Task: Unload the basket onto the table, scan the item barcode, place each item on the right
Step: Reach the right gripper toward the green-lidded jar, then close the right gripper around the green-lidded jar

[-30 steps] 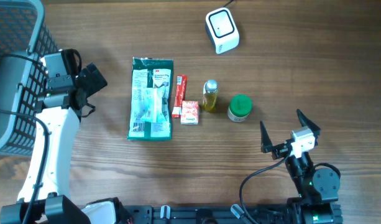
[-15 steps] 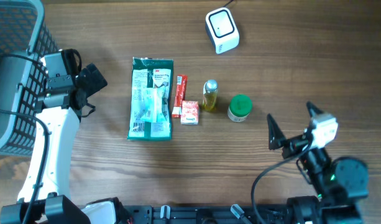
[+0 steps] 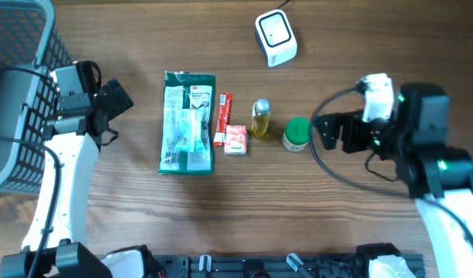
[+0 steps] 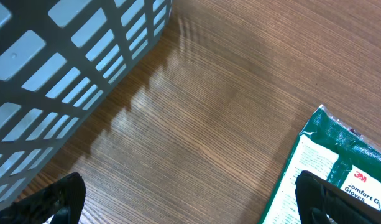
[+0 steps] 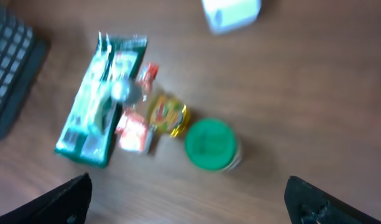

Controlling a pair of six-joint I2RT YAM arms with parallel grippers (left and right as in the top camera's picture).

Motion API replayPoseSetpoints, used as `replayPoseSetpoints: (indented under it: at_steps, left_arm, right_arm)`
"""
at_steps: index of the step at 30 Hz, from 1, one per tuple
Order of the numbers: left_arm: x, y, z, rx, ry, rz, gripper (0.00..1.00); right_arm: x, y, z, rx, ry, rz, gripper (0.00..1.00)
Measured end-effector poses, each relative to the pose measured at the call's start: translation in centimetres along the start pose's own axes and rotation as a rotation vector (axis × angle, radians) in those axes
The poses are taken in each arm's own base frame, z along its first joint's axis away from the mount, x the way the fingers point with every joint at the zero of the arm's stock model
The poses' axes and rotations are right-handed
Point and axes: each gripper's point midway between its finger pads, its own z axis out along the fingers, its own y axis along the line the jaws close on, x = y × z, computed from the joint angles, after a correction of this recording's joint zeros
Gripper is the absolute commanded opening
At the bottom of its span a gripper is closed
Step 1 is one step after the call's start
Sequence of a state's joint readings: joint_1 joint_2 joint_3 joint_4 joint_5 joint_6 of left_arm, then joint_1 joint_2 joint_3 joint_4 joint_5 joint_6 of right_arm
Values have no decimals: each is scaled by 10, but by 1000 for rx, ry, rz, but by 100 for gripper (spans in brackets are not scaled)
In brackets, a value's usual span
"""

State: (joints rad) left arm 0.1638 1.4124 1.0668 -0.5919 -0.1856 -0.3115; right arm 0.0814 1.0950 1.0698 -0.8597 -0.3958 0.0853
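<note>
A grey mesh basket (image 3: 16,85) is standing at the table's left edge. The frame is cutting off much of it, and the left arm's black cable is crossing over its rim, so what it is holding cannot be told. Just beside it the left gripper (image 3: 116,108) is hovering with its jaws spread wide and nothing between them. In the left wrist view the two dark fingertips (image 4: 59,199) are showing only at the bottom corners.

Toward the middle, a green glove packet (image 3: 187,121) is lying flat, with a red stick packet (image 3: 223,118) and a small red-and-white box (image 3: 236,139) just beside it. Next in the row, a small bottle (image 3: 261,118) is holding yellowish liquid. The green-lidded jar (image 3: 297,133) is standing at the row's right end, its lid on and covering whatever is inside.

The right gripper (image 3: 322,133) is hanging just beside the jar on its right, jaws parted wide and gripping nothing. The white scanner (image 3: 275,37) is sitting near the far edge, well apart from the row.

Everything is resting on a brown wood-grain table (image 3: 221,216). Only the tabletop is showing, so the room is out of sight. The right wrist view is blurring, so labels and any barcode are unreadable there.
</note>
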Motion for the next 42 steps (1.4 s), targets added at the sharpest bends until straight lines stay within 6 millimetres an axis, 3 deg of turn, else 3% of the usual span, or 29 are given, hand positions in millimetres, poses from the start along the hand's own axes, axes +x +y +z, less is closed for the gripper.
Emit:
replayPoseSetpoints:
  at_steps: [3, 6, 7, 12, 18, 29, 36, 42]
  left_arm:
    - [0, 0, 0, 0, 0, 0, 100]
    - [0, 0, 0, 0, 0, 0, 100]
    - [0, 0, 0, 0, 0, 0, 100]
    - [0, 0, 0, 0, 0, 0, 100]
    - [0, 0, 0, 0, 0, 0, 100]
    - [0, 0, 0, 0, 0, 0, 100]
    - [0, 0, 0, 0, 0, 0, 100]
    - [0, 0, 0, 0, 0, 0, 100]
  right_arm:
    - [13, -13, 24, 23, 105, 96, 87]
    - [27, -29, 47, 79, 199, 170, 100]
    - [31, -31, 53, 89, 223, 185, 100]
    - [58, -26, 95, 142, 367, 168, 100]
    - [71, -14, 130, 192, 409, 101, 100]
    - [64, -28, 140, 305, 358, 113, 96]
    - [68, -34, 150, 330, 348, 180, 77]
    - [68, -37, 150, 349, 340, 201, 76]
